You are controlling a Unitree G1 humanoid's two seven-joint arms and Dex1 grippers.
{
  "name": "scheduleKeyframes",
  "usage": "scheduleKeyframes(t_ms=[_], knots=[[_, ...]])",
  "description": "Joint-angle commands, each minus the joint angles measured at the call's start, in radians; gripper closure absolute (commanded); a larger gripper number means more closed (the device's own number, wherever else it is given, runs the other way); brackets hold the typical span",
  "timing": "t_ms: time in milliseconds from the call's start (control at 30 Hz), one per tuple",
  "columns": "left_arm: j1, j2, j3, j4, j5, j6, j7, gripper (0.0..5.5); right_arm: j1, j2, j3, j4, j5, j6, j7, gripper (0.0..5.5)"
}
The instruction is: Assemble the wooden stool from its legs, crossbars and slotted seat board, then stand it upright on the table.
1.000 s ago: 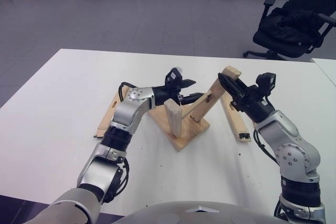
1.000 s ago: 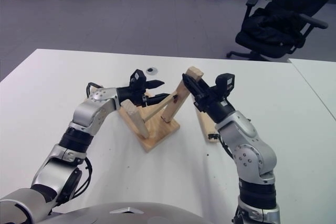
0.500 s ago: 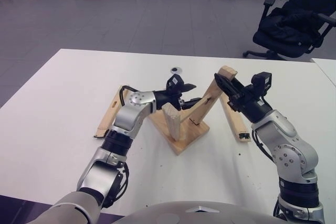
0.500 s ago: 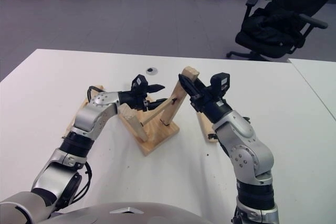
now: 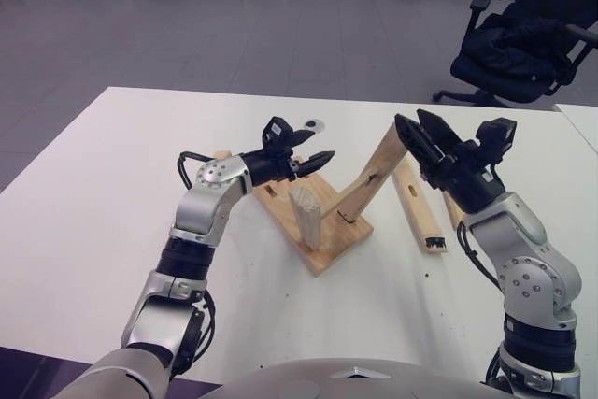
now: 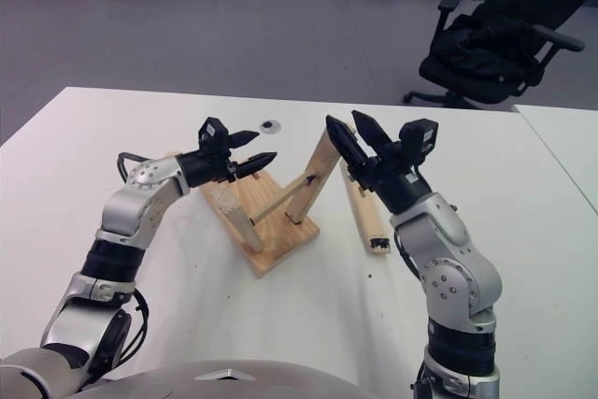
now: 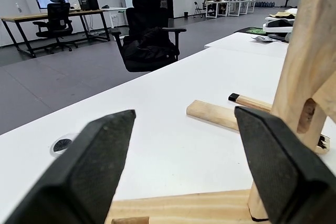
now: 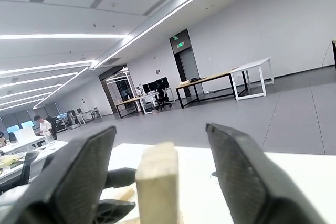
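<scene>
Between the spread fingers of the right gripper (image 6: 343,121), the top of the tall leg (image 5: 381,158) shows close ahead. The fingers hold nothing, and I see no contact with the wood. Across the stool, the left gripper (image 6: 263,146) hangs with its fingers parted and empty above the back edge of the seat board (image 5: 329,242).

That board lies flat on the desk (image 5: 103,184), and its slots are the sockets for the legs. One slot holds the short leg (image 5: 306,214), which stands nearly upright. Another holds the tall leg, which leans away to the right. A crossbar (image 6: 280,201) runs between the two legs. One loose leg (image 5: 418,205) lies on the desk just right of the board.

The wood should be stiff, light and fairly smooth. The joints are probably only pressed in, so they may wobble. Pinch each leg across its flat faces, low near the slot. Pulling at the top of the leaning leg would likely lever it out.
</scene>
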Motion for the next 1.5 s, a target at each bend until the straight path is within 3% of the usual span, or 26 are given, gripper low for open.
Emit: scheduleKeyframes(t_ms=[33, 200, 367, 433, 633, 833, 900, 1033, 1200, 1300, 1400, 1500], knots=[[0.031, 0.007, 0.029, -0.054, -0.017, 0.035, 0.033, 2.01, 0.034, -0.021, 0.135, 0.026, -0.149, -0.012, 0.018, 2.31], [0.061, -0.001, 0.053, -0.089, -0.030, 0.065, 0.071, 2.01, 0.092, -0.098, 0.369, 0.261, -0.498, -0.029, 0.002, 2.31], [0.108, -0.056, 0.047, -0.132, -0.030, 0.072, 0.154, 2.01, 0.137, -0.102, 0.375, 0.243, -0.513, -0.025, 0.009, 2.31], [0.142, -0.068, 0.044, -0.165, -0.019, 0.066, 0.190, 2.01, 0.142, -0.093, 0.347, 0.212, -0.484, -0.045, 0.015, 2.31], [0.268, -0.015, 0.149, -0.290, 0.052, 0.049, 0.346, 2.01, 0.154, -0.050, 0.116, 0.021, -0.233, -0.108, 0.059, 2.31], [0.612, 0.039, 0.118, -0.385, 0.163, 0.059, 0.409, 2.01, 0.401, -0.247, -0.067, -0.088, -0.090, -0.052, 0.302, 2.31], [0.641, 0.088, 0.084, -0.368, 0.213, 0.074, 0.396, 2.01, 0.408, -0.310, -0.039, -0.005, -0.169, -0.054, 0.351, 2.31], [0.563, 0.101, 0.010, -0.247, 0.276, 0.043, 0.379, 2.01, 0.133, -0.301, 0.251, 0.454, -0.611, -0.271, 0.310, 2.31], [0.408, 0.094, -0.121, -0.045, 0.333, 0.029, 0.310, 2.01, -0.086, -0.235, 0.486, 0.818, -0.910, -0.473, 0.312, 2.31], [0.282, 0.043, -0.166, 0.117, 0.344, -0.015, 0.283, 2.01, -0.049, -0.222, 0.466, 0.736, -0.826, -0.464, 0.399, 2.31], [0.152, -0.014, -0.167, 0.301, 0.360, -0.102, 0.307, 2.01, -0.026, -0.206, 0.420, 0.690, -0.855, -0.445, 0.304, 2.31], [0.123, -0.009, -0.099, 0.342, 0.350, -0.162, 0.348, 2.01, 0.050, -0.163, 0.294, 0.537, -0.811, -0.359, 0.168, 2.31]])
